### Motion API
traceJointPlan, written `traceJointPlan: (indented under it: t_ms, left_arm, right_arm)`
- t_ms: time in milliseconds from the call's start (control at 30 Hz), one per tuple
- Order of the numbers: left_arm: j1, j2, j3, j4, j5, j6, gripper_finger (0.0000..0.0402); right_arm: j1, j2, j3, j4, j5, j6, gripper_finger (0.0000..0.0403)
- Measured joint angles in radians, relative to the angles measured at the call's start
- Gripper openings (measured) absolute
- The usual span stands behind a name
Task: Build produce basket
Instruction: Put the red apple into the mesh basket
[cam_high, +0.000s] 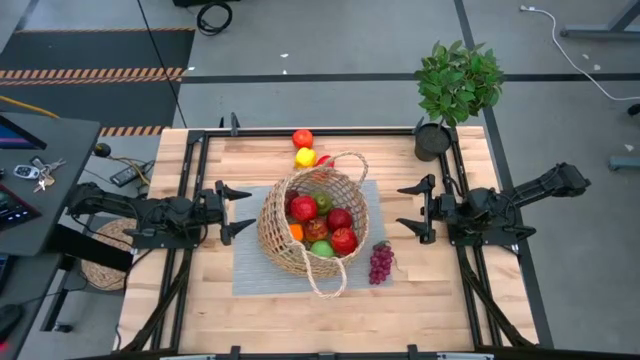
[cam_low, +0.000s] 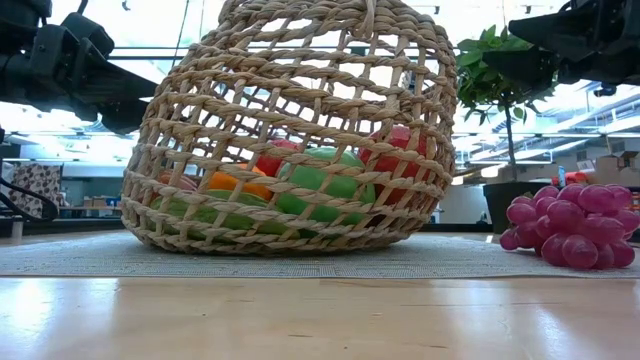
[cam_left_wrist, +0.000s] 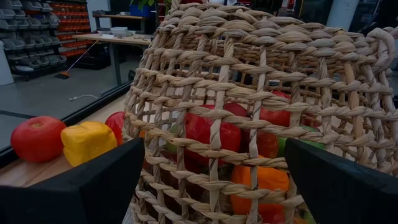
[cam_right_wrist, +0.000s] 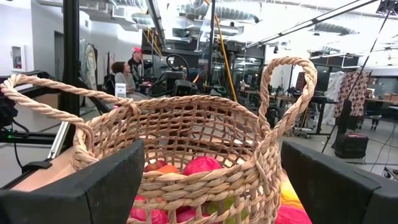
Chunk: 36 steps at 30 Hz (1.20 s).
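The wicker basket (cam_high: 312, 222) sits tilted on the grey mat (cam_high: 250, 270) at the worktop's centre, holding glossy apples (cam_high: 304, 208); purple grapes (cam_high: 381, 262) lie just beside it; a yellow bell pepper (cam_high: 305, 157) and tomato (cam_high: 302, 138) wait behind; left end effector (cam_high: 237, 212) and right end effector (cam_high: 413, 209) flank it, both spread; nudging the open weave could tip it further.

Your overhead view is evenly lit, with soft, short shadows under the basket (cam_high: 311, 222). At table height, bright windows behind backlight the weave and wash out the background; the near tabletop (cam_low: 320, 320) is blurred. In both wrist views the near fingers (cam_left_wrist: 81, 193) read dark and soft-edged.
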Motion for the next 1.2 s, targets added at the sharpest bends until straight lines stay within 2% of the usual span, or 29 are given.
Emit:
traceJointPlan:
  t_ms: [300, 533, 900, 1000, 1200]
  left_arm:
    - [0.0, 0.0, 0.0, 0.0, 0.0, -0.01, 0.0394]
    - [0.0, 0.0, 0.0, 0.035, 0.0, -0.182, 0.0394]
    - [0.001, 0.0, 0.0, 0.305, -0.001, 0.207, 0.0394]
    - [0.001, 0.0, 0.0, 0.293, -0.001, 0.204, 0.0394]
    - [0.0, 0.0, 0.0, 0.263, 0.0, 0.053, 0.0394]
  right_arm:
    - [0.0, 0.0, 0.0, 0.0, 0.0, 0.0, 0.038]
    - [0.0, 0.0, 0.0, 0.0, 0.0, 0.0, 0.038]
    - [0.0, 0.0, 0.0, 0.0, 0.0, 0.0, 0.038]
    - [0.0, 0.0, 0.0, 0.0, 0.0, 0.0, 0.038]
    - [0.0, 0.0, 0.0, 0.0, 0.0, 0.0, 0.038]
